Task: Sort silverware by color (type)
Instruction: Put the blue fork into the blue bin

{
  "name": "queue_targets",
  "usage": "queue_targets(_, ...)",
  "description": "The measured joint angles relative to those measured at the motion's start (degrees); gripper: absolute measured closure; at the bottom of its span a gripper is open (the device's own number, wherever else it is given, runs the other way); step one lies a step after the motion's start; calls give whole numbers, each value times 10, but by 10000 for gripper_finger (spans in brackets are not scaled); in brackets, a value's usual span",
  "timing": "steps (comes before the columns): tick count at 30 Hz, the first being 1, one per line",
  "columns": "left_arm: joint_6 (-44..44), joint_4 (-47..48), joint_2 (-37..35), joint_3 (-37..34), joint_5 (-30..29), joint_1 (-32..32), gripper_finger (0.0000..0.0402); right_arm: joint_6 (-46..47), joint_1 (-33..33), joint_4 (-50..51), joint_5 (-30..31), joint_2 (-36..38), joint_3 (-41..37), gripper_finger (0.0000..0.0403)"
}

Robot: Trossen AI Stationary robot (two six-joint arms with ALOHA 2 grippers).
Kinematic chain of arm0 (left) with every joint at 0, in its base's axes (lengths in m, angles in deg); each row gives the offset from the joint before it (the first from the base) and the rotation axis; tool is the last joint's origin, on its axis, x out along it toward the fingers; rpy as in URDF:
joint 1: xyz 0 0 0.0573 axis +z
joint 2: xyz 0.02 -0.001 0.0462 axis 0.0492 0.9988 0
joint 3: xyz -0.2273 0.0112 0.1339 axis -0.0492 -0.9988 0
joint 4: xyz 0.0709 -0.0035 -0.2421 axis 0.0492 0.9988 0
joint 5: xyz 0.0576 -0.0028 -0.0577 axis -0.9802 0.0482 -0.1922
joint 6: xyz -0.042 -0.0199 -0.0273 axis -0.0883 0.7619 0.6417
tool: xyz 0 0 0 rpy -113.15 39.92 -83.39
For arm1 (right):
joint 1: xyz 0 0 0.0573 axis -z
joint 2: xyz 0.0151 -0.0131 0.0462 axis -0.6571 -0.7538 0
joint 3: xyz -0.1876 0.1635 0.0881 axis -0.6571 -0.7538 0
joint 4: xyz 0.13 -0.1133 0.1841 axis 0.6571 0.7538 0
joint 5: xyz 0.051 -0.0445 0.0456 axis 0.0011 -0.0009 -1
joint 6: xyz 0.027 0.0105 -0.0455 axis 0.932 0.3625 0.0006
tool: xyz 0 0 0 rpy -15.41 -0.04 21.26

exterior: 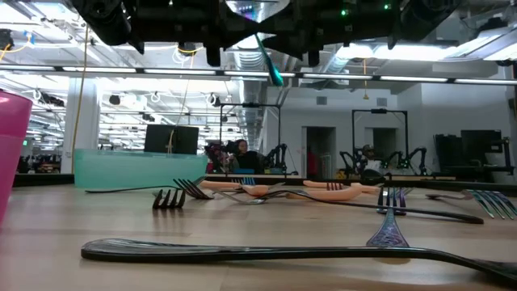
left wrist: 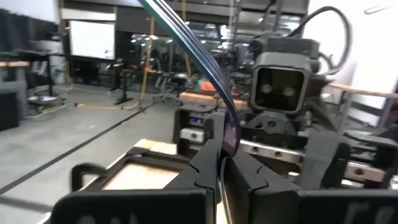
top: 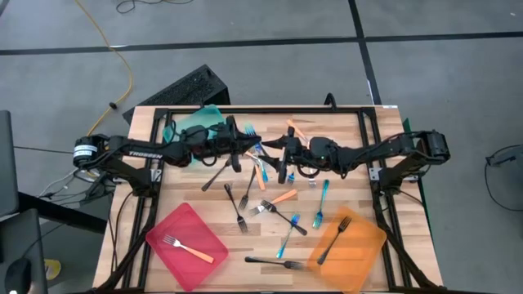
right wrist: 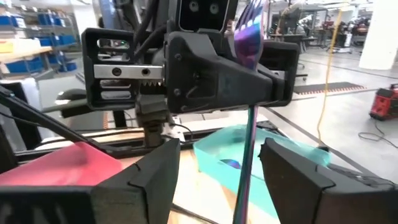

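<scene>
A blue fork (exterior: 268, 63) with a shimmering blue-purple sheen hangs high over the table's middle, and my left gripper (left wrist: 221, 168) is shut on it. My right gripper (right wrist: 217, 155) faces it from the table's right. It is open, with a finger on either side of the fork's lower shaft (right wrist: 247, 143), touching nothing. More silverware lies loose on the wood: several blue, orange-handled and black forks (top: 278, 208). An orange-handled fork (top: 186, 247) lies in the red tray (top: 163, 224), and a black fork (top: 333, 238) in the orange tray (top: 368, 237). My left gripper pinches the blue fork between its two fingers at the neck, beside the spot where the shaft widens (left wrist: 229, 134). The fingers come level from the table's left and lie across the fork. The fork stands tilted, one end above the fingers and one below, lifted clear of the table.
A teal tray (top: 196, 122) sits at the far left of the table. A black frame rail (top: 261, 110) runs along the far edge. A black fork (exterior: 266, 252) lies near the front edge. Bare wood shows between the red and orange trays.
</scene>
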Motion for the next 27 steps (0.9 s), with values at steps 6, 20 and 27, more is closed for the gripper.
queue_targets(6,-8,92,-12,25,-13,31,401,0,7,24,0,0,0,160)
queue_targets(20,-61,665,-13,221,-348,46,401,24,7,96,2,0,0,161)
queue_targets(27,21,871,-13,240,-356,123,401,28,7,99,2,0,0,161)
